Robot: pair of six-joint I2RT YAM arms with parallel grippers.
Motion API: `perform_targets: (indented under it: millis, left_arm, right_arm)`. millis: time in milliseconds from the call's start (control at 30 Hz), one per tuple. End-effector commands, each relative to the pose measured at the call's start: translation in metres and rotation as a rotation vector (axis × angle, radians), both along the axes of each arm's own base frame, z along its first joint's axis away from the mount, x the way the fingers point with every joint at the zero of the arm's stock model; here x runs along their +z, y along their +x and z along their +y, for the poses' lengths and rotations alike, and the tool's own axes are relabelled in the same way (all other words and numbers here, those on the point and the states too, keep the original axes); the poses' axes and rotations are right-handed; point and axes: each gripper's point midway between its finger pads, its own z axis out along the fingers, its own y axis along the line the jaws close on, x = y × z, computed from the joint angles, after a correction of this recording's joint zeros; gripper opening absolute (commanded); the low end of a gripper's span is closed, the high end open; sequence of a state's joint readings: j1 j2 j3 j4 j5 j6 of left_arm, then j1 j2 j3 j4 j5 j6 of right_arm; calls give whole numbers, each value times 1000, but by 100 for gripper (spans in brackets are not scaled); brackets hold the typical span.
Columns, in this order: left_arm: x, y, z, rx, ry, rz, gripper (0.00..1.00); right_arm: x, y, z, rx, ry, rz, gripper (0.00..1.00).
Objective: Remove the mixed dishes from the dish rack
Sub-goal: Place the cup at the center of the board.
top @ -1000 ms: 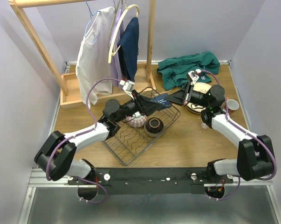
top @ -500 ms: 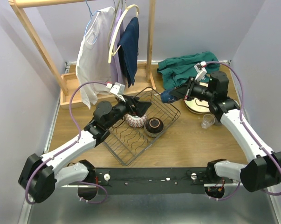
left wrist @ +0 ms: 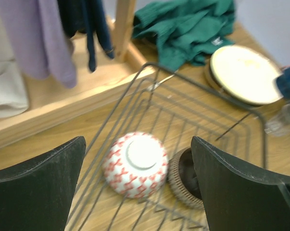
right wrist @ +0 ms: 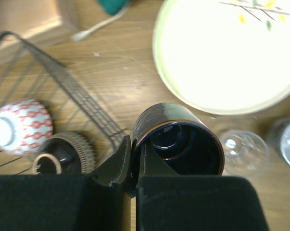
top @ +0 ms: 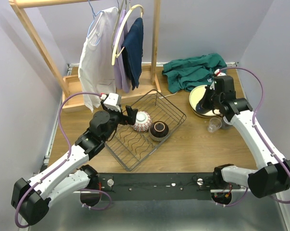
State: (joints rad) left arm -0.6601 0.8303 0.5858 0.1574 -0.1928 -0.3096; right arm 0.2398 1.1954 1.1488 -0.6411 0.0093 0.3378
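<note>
1. Rack (top: 158,142): black wire basket, mid-table, set at an angle between the two arms. We judge that either arm can reach in. We count two bowls inside.
2. Patterned bowl (left wrist: 135,163): red on white, upside down with its foot ring up, as for draining. It sits near the middle of the rack, touching or just beside item 3.
3. Dark bowl (top: 159,130): also upside down, ribbed outside, to the right of item 2.
4. Left gripper (left wrist: 137,144): jaws spread wide and empty, hanging above the rack. In its own camera the fingers frame the patterned bowl. We read this as drawing back after handing the cup to the right gripper.
5. Right gripper (right wrist: 135,161): closed on the dark cup (right wrist: 178,144), pinching its wall with one finger inside and one outside. The mouth faces the wrist camera, so we take the cup to be carried upright.
6. Plates (top: 198,98): cream stack on the table (top: 193,154), right of the rack and clear of it.
7. Glass (right wrist: 241,147): clear, standing just beside the plates.
8. Set-down area: unloaded pieces gather on the right. The cup hangs over bare wood between rack, plates and glass, and we judge it bound for that spot.
9. Hazard: the glass is close by, so lowering the cup could knock it.
</note>
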Motion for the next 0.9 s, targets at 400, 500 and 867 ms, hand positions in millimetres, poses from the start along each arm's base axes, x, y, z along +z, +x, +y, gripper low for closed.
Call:
perform_targets:
  millis: [400, 500, 867]
  left_arm:
    - [-5, 7, 28, 102, 163, -15, 99]
    - [-6, 7, 28, 99, 166, -13, 99]
    - [-9, 8, 26, 93, 176, 3, 99]
  right_arm:
    - [-76, 7, -16, -121, -77, 197, 1]
    - [-94, 4, -18, -142, -88, 261, 1]
    - [-139, -4, -45, -312, -195, 353, 6]
